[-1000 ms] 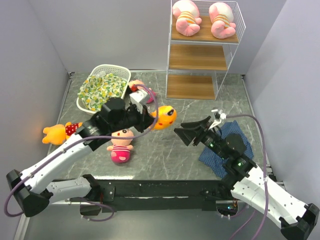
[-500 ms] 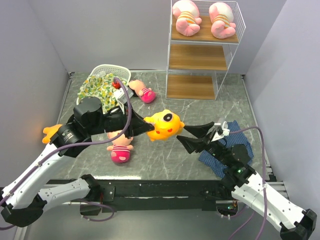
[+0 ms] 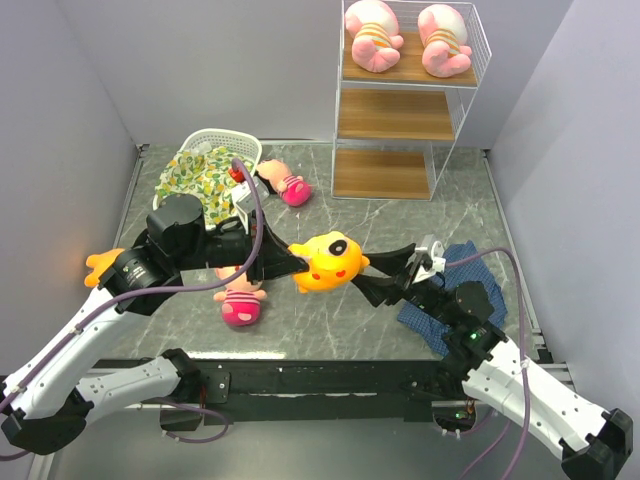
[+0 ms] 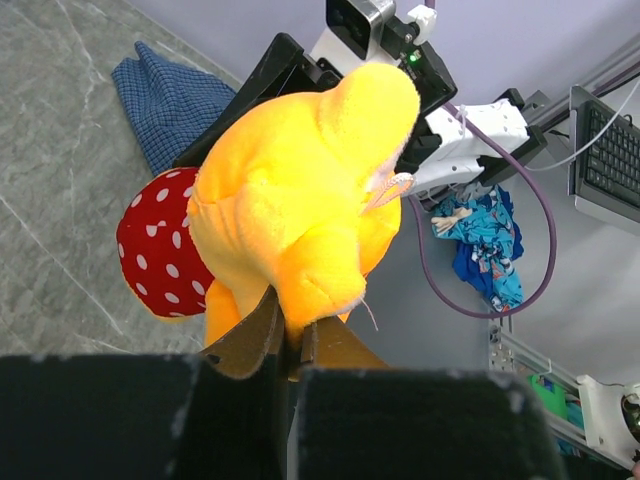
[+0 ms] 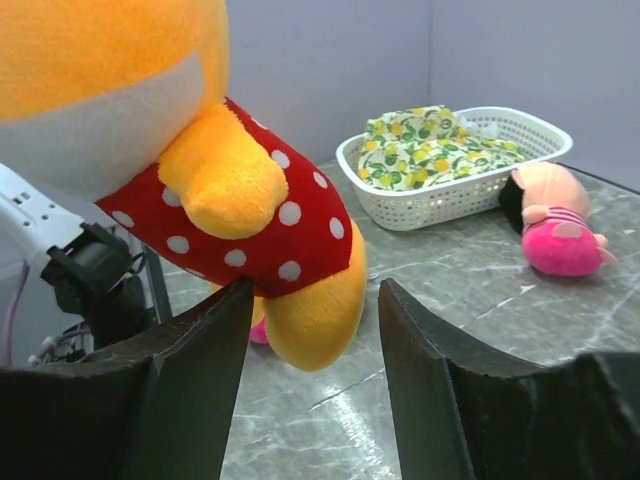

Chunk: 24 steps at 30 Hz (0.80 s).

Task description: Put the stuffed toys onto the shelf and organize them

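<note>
Held bear: an orange-yellow bear [image 3: 330, 262] in a red spotted shirt hangs in the air above the middle of the table [image 3: 400, 215].
Left gripper [image 3: 290, 265]: at the bear's 9 o'clock, clamped tight on a nub of its orange plush (which part of the toy is unclear).
Right gripper [image 3: 378, 272]: at the bear's 3 o'clock, jaws part open and holding nothing, with the bear's red shirt and foot just in front of the gap.
Shelf [image 3: 395, 113]: at the table's 1 o'clock, with two pink striped piglets [image 3: 373, 35] [image 3: 443, 40] side by side on the top board.
Dolls: one pink doll [image 3: 243, 295] lies under the left arm and another [image 3: 285, 183] lies beside the white basket [image 3: 215, 137] at 11 o'clock.
Second bear [image 3: 120, 265]: on the table at 9 o'clock.
Cloths: a green-yellow cloth [image 3: 200, 180] fills the basket, and a blue plaid cloth [image 3: 470, 275] lies beneath the right arm.
</note>
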{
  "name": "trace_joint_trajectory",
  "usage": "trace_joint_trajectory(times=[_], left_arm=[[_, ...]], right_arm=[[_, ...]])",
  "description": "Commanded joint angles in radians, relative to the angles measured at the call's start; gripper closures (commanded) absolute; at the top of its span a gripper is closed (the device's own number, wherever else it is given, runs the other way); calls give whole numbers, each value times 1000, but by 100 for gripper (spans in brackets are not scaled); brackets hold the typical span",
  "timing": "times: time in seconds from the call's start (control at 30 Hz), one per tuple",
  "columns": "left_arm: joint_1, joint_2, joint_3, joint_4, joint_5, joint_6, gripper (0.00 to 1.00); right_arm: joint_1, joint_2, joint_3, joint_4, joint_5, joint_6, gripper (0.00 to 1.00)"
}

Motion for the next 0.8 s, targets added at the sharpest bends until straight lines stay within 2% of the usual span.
trace_joint_trajectory(times=[0.0,0.03,0.13,0.4,0.53,0.6,0.63,0.67,0.7,0.77], left_arm=[[1,-11,24,60,64,-13,99],[3,-10,26,59,69,-11,99],[3,-7,36,45,67,-2,99],[3,-7,47,28,67,13,99],[3,-7,47,25,47,18,99],[3,-7,44,28,43,16,99],[1,-10,43,31,41,12,99],[3,-10,35,40,41,10,99],[3,-13,33,43,35,4,99],[3,-13,33,31,-2,6,91]], right_arm=[[7,22,22,73,-56,-12,39],[6,29,17,81,-67,-15,33],[6,36,11,78,-84,-26,28],[7,45,2,70,-77,-32,23],[7,51,-12,107,-168,-31,26],[6,52,-19,119,-193,-24,33],[7,55,-19,124,-186,-14,50],[6,57,-19,125,-171,-8,61],[5,54,-24,128,-165,-5,78],[7,42,-30,139,-137,12,92]])
